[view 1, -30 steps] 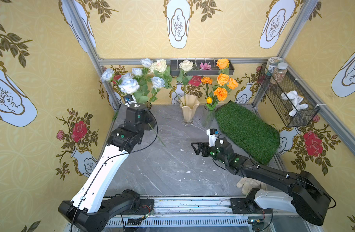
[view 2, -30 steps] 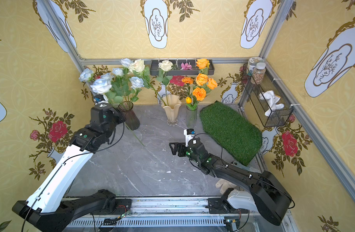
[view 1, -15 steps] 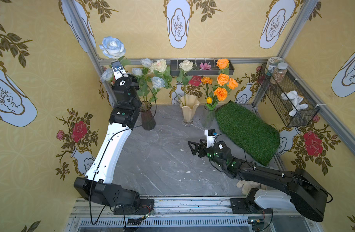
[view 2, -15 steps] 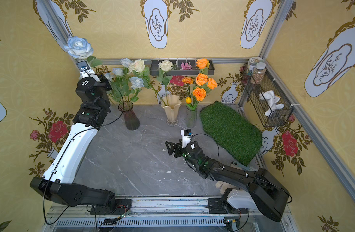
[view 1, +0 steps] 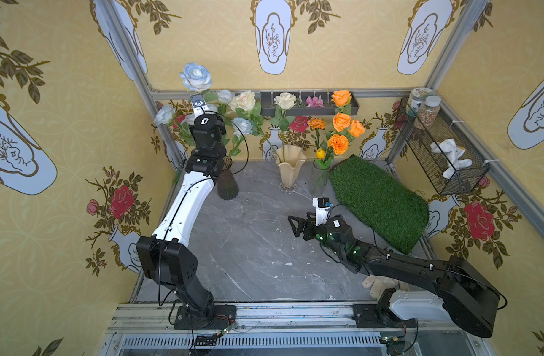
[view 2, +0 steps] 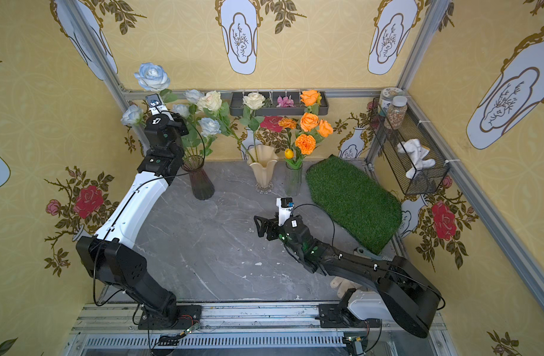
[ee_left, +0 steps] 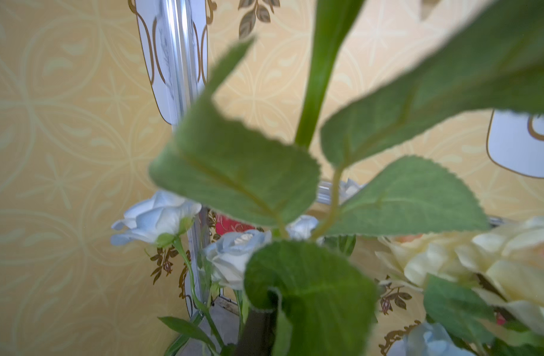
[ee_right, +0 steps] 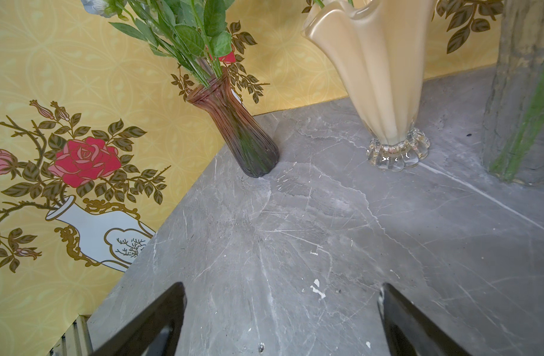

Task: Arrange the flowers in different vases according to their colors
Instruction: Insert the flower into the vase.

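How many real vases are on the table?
3. The purple-brown vase stands by the left arm, the cream vase in the middle, the clear vase beside the green mat.

A grey marble tabletop (view 1: 249, 246) carries a green artificial grass mat (view 1: 378, 200) along its right side, with small white chips (view 1: 288, 263) scattered near the middle. On the right wall hangs a black wire basket (view 1: 468, 182) holding two lidded jars (view 1: 426, 112) at its far end and a crumpled white object (view 1: 449, 157) nearer. A dark grey tray (view 1: 307, 111) on the back wall holds pink blossoms (view 1: 314, 101). Yellow wallpaper (view 1: 64, 129) with printed red roses covers the walls.
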Controlling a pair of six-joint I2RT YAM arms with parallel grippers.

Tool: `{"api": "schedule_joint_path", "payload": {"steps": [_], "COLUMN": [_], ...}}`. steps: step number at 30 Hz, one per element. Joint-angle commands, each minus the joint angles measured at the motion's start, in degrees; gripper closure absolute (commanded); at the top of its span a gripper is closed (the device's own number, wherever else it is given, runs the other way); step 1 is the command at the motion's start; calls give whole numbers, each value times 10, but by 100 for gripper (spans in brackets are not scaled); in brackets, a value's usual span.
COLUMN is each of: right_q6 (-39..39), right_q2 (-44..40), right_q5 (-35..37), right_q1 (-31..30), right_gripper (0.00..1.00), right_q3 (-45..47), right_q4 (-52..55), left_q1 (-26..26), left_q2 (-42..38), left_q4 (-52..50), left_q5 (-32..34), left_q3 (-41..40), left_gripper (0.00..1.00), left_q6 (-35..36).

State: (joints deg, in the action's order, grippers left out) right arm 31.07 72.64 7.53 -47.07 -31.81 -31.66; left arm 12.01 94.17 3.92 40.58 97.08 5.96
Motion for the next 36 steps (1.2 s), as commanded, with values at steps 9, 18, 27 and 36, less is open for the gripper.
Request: {"api": "schedule_joint_path", "payload": {"steps": [9, 18, 27, 36], "right_q6": [-6, -5, -6, 1], "right_q2": [6, 5, 7, 8], "right_q5": [-8, -5, 1, 50], "right_q1": [1, 2, 2, 1], "right_gripper": [3, 3, 3, 3], "right_q3": [-11, -20, -29, -52], "right_q4": [-17, 4, 30, 99], "left_q1": [-2, -1, 11, 33], "left_q2": [7, -16, -153, -452], "left_q4": [-63, -120, -184, -303], "left_q5": [0, -18, -58, -67], "left_q3": [-58, -61, -121, -360], "left_gripper": [100, 21, 0, 0], "left_q6": [-86, -145, -242, -358]}}
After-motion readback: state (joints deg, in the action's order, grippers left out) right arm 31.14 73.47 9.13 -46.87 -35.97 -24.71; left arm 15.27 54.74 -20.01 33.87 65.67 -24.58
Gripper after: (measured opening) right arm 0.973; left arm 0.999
